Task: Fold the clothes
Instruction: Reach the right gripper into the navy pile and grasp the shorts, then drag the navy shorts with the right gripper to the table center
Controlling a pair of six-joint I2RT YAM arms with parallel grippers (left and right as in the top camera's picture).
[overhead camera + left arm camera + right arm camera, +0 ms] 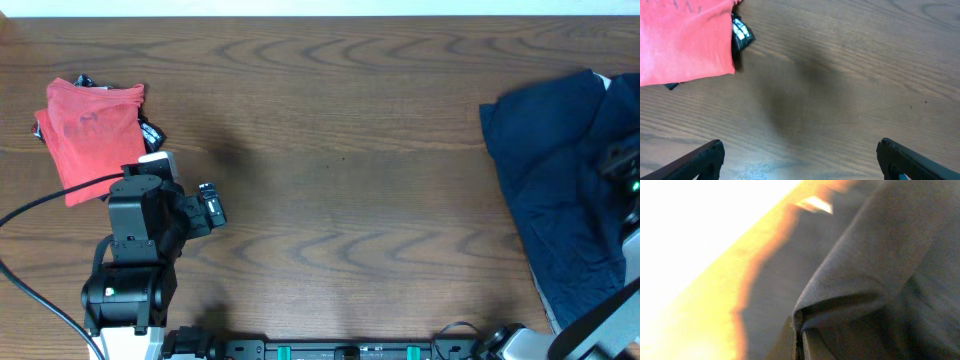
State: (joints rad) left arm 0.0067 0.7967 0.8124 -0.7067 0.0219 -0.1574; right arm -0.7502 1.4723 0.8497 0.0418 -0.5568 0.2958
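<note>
Nearest, the jaws of the left arm (135, 235) are held wide apart over the worktop (350, 200), nothing gripped; the jaws of the right arm (600, 315) appear pinched shut on a ridge of the clothes (560, 190). These are spread rumpled at the worktop's right edge, long axis near-to-far, waistband end not discernible, so folding is judged barely begun. Far left, a red garment (92, 125) is seen already folded.

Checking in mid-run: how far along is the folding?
Looks done: the red garment lies folded at the far left, and the left tool hangs open over bare table beside it. In hand: the right tool appears pinched on a fold of the navy clothes. Left: those clothes lie rumpled at the right edge, not yet folded.
</note>
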